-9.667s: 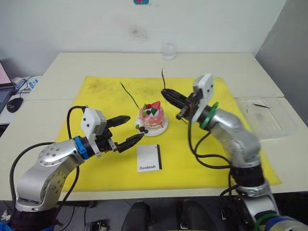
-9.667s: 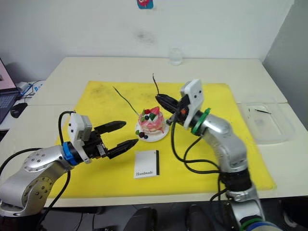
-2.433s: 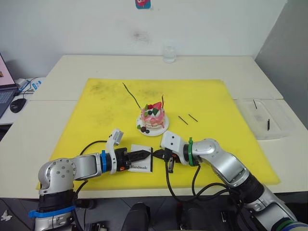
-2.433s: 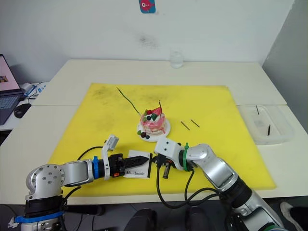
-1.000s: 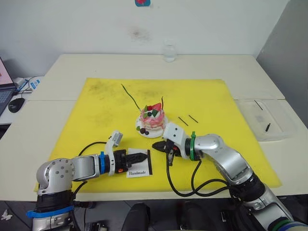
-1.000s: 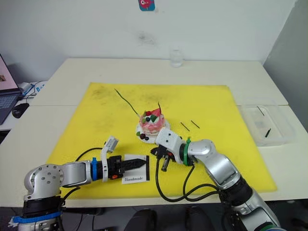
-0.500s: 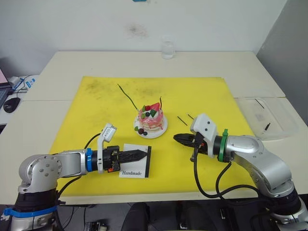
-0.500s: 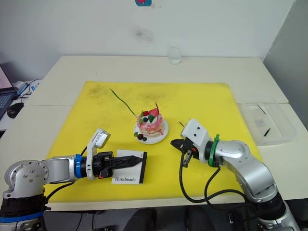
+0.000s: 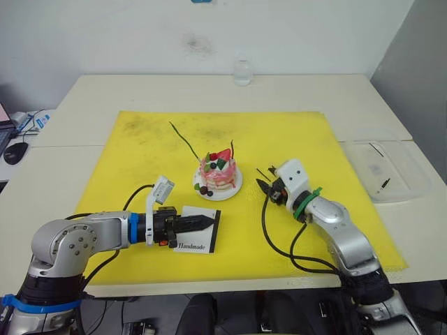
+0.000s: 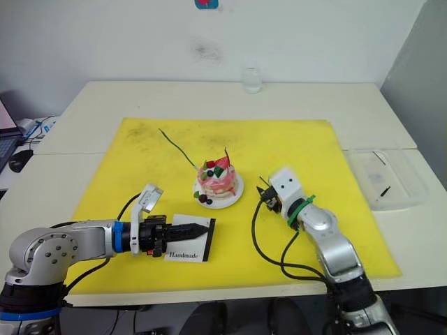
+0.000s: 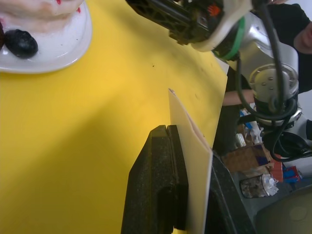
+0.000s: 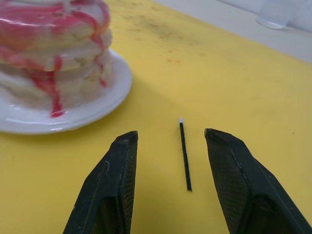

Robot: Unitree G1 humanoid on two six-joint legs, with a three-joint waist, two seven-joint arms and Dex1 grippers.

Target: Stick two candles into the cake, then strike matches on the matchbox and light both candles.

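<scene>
Black match (image 12: 185, 155) lies flat on the yellow mat (image 9: 140, 150) right between the spread fingers of the right gripper (image 12: 173, 195), its long axis running roughly along the fingers, white tip pointing away from the wrist, toward the mat's far edge. Right jaws are released and straddle the stick without touching it; judged next move is to lower and close across its width. Cake (image 9: 218, 169) on its white plate (image 9: 234, 187) sits just beside the right gripper, toward the mat's centre, with the dark red candle (image 9: 233, 148) stuck upright in it and the green candle (image 9: 184, 142) leaning out of the cake toward the mat's far left corner. Left gripper (image 9: 199, 223) is clenched on the matchbox (image 9: 198, 234), near the mat's front edge, in front of the cake; the wrist view shows the box edge pinched between the fingers. Right arm is clearly the nearer one to the match, left arm well apart from it. More short sticks lie in the clear tray (image 9: 391, 171) off the mat's right edge.
</scene>
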